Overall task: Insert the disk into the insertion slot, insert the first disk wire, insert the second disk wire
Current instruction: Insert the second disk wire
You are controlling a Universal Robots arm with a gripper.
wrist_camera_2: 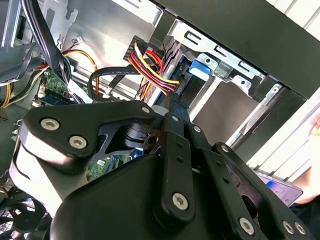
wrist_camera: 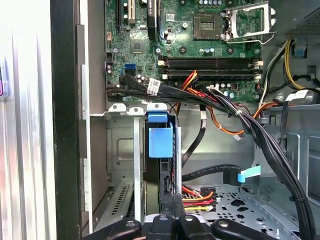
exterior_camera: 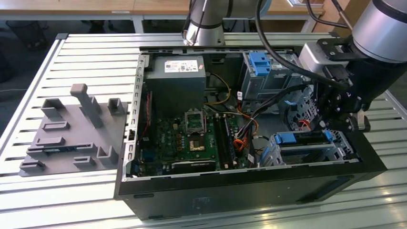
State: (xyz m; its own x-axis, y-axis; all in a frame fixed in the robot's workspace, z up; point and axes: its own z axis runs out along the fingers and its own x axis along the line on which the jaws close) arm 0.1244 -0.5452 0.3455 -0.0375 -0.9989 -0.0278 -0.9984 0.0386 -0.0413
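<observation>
Black jaws are shut beside the red-and-yellow disk wire (wrist_camera_2: 150,67), at the blue-framed silver disk (wrist_camera: 160,142). That disk is sitting inside the low perforated silver insertion slot (wrist_camera: 120,150); wiring is looking unfinished.

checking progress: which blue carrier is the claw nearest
The disk in the low cage, right by the claw; the other blue tab sits in the taller cage, apart from it.

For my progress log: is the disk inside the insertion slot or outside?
Inside. The disk sits between the walls of the insertion slot.
</observation>
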